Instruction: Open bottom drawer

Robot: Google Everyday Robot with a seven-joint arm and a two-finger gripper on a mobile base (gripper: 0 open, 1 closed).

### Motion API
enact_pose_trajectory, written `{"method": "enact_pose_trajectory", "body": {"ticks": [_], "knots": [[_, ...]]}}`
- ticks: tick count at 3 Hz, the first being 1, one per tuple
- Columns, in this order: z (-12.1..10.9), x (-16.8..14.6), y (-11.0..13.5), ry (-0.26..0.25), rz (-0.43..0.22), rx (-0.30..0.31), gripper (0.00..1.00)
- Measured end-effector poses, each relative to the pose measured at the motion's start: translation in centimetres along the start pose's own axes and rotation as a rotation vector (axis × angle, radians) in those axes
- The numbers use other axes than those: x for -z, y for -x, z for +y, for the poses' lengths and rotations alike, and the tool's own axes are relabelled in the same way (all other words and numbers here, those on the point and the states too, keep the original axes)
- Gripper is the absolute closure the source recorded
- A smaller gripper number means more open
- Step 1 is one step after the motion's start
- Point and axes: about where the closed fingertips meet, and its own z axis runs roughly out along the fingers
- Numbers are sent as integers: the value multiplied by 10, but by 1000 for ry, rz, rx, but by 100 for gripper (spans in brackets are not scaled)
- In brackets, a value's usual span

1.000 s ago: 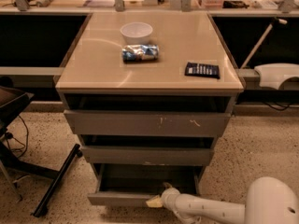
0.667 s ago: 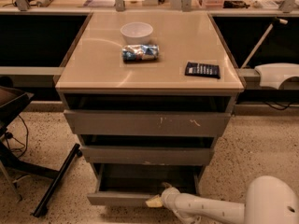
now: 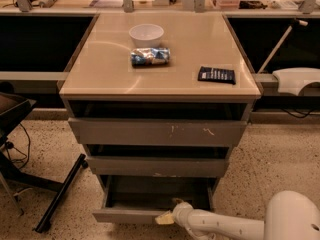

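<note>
Setting: lab or office workspace. Evidence: speckled hard floor, long bench behind cluttered with cables and gear, black stand leg at left, beige-topped table. Gripper sits at the bottom drawer front edge.

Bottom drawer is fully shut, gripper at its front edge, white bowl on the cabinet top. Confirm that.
Not shut: the camera view shows the bottom drawer pulled out, its tray open to sight. The gripper is at its front edge and the white bowl is on the cabinet top.
</note>
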Motion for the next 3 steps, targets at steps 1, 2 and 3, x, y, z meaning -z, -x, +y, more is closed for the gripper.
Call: {"method": "enact_pose_trajectory", "body": {"ticks": [1, 2, 3], "knots": [[0, 0, 0, 0, 0, 0, 100], [2, 4, -2, 1, -4, 1, 100], [3, 3, -1, 1, -4, 1, 100]]}}
